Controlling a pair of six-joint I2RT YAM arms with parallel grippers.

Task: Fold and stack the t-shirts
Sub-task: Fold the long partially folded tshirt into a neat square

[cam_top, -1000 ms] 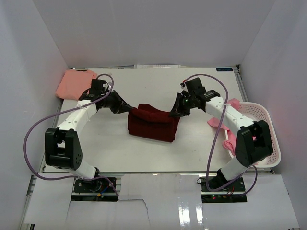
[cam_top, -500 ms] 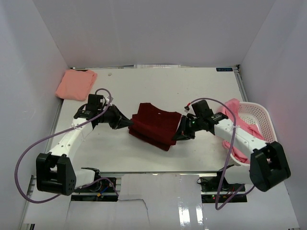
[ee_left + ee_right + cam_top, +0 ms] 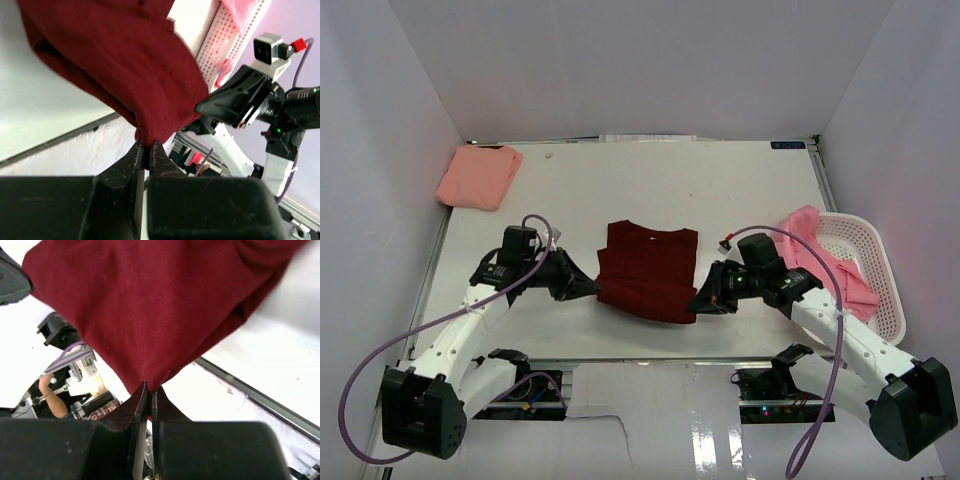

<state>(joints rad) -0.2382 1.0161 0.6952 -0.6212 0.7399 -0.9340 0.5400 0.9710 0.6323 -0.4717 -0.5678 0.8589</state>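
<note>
Both jaws — on maroon t-shirt (image 3: 648, 272) corners

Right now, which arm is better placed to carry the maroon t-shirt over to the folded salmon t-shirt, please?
Probably the left: the left gripper grips the maroon t-shirt on the side facing the salmon t-shirt, while the right gripper grips its other corner, nearer the white basket.

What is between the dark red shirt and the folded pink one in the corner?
Nothing visible. Only bare table lies between the maroon shirt and the salmon shirt; the left arm's purple cable loops close by.
</note>
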